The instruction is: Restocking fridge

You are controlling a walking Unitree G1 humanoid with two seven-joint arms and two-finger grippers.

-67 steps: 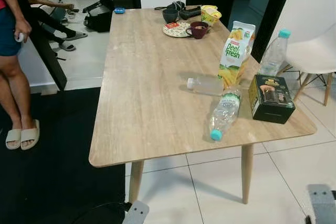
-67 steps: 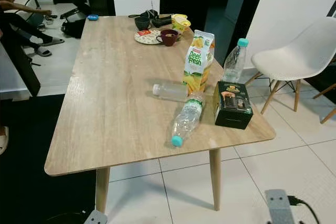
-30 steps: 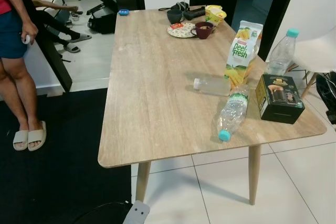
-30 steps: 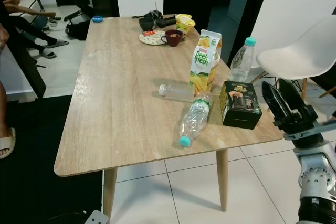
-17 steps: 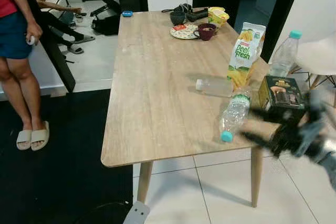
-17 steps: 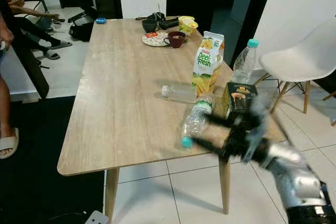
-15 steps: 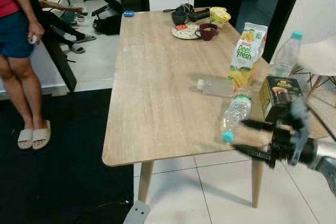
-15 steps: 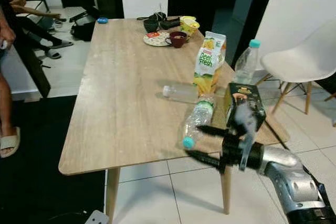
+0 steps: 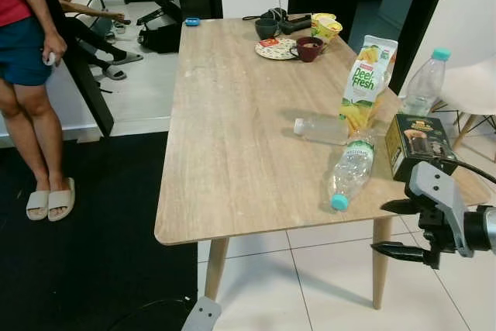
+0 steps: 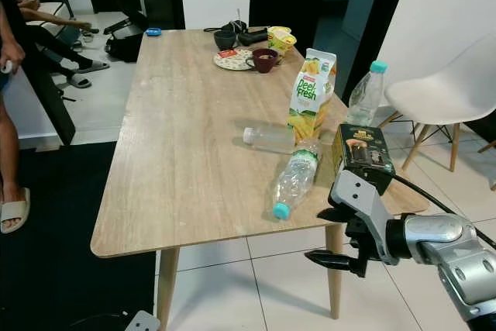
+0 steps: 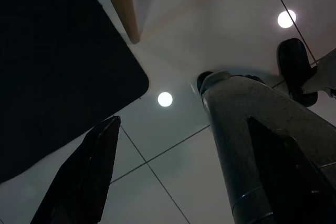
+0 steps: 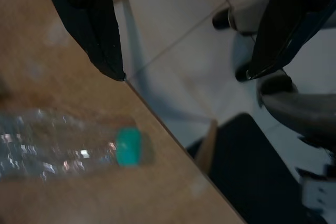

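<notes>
- Right hand (image 10: 329,235) off the near bench (image 10: 178,153) corner, fingers spread wide, empty.
- Left hand (image 11: 173,182) low over floor tiles, fingers apart.
- Fallen bottle (image 10: 294,179) on its side near the edge, teal cap toward the hand; probably light, thin-walled, prone to roll; best gripped mid-body.
- Juice carton (image 10: 311,95) upright beyond; likely heavier.

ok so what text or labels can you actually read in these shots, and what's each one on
"Deel Fresh": on the front of the upright juice carton, green letters on white.
Black box beside the carton: gold print on its top, too small to read.
Lying clear bottle with the teal cap: its label near the carton is too blurred to read.
Red item on the plate at the far end: too small to read.
</notes>
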